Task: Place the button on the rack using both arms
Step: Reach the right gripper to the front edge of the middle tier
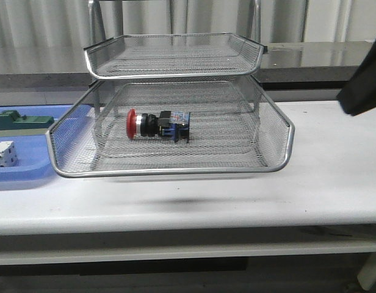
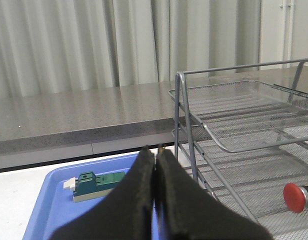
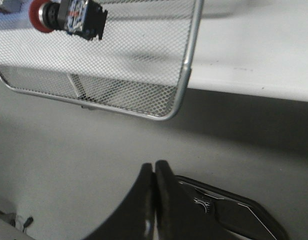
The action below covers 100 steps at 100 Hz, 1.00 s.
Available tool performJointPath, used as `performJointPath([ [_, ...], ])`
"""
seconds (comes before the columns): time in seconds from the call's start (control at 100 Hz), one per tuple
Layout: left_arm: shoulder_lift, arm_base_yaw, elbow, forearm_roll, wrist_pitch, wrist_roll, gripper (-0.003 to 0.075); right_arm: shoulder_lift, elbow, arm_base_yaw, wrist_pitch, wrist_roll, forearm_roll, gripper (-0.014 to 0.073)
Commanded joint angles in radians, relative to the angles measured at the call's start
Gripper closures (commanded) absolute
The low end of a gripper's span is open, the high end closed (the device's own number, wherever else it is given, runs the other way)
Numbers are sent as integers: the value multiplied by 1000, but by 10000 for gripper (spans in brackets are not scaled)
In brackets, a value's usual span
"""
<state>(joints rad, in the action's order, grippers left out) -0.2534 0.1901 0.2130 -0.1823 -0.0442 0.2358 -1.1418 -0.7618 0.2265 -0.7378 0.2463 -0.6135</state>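
Table (image 1: 334, 183) surface, white, carried the silver mesh rack (image 1: 176, 163), whose pulled-out lower tray held the button (image 1: 157, 125) lying on its side, red cap toward the blue tray (image 1: 29, 174). Both end effectors were clenched and empty: the left end effector (image 2: 155, 165) sat above the blue tray with the rack just beside it, while the right end effector (image 3: 154, 172) hung well apart from the tray's corner and the button beyond it.
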Motion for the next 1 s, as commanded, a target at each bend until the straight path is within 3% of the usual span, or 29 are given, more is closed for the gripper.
performJointPath([
  [0.0, -6, -2, 30, -7, -83, -11, 741, -33, -34, 59, 73, 15, -43, 660],
  [0.54, -6, -2, 30, -7, -83, -11, 741, -339, -34, 402, 366, 15, -115, 660],
  [0.99, -6, -2, 30, -7, -83, -11, 741, -440, -40, 461, 579, 15, -127, 660],
])
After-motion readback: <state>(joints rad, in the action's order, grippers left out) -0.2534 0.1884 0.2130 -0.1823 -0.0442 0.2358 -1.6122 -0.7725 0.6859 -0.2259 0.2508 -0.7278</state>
